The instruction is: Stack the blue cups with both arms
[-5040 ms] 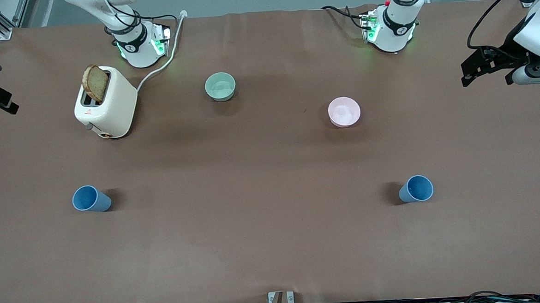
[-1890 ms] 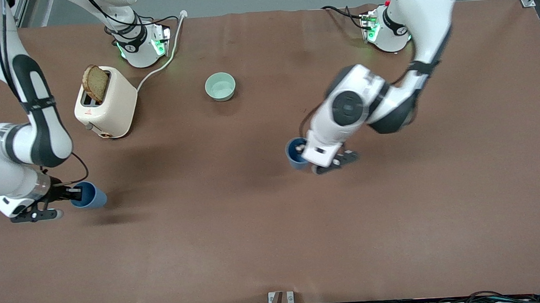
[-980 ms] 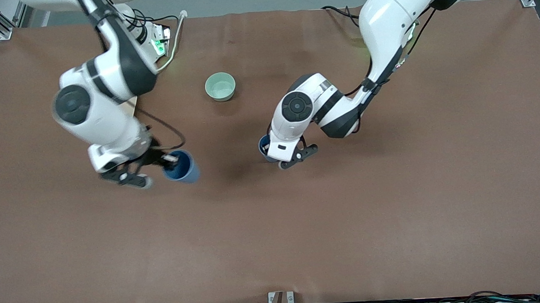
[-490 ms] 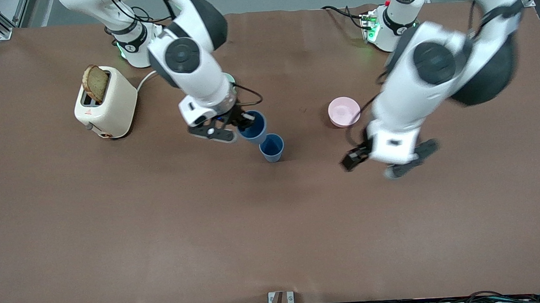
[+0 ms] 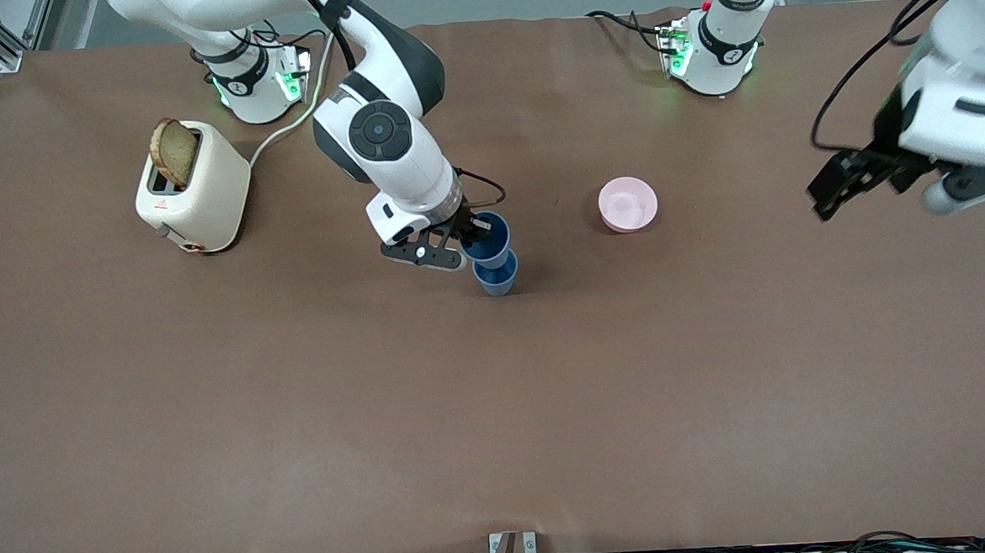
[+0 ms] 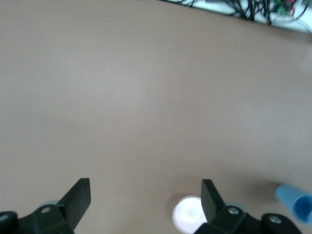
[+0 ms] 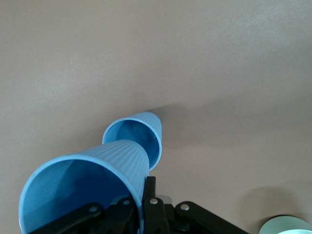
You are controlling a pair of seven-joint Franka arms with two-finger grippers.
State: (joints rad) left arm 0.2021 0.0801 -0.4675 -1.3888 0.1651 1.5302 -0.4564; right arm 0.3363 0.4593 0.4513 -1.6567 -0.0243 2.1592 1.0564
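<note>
The right gripper (image 5: 467, 237) pinches 1 ribbed blue plastic cup's (image 5: 485, 238) rim above the standing blue plastic cup (image 5: 497, 275); the left gripper (image 5: 862, 179), jaws spread, holds nothing.

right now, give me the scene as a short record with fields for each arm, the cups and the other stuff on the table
right end effector: shut on held cup, over the standing cup
left end effector: open, empty, over the left arm's end of the table, drawing back
standing cup: upright on the table, mid-table
stack: not yet nested; held cup's base is just above the standing cup's mouth
pink bowl: beside the cups, toward the left arm's end
toaster: toward the right arm's end, bread slice sticking out
</note>
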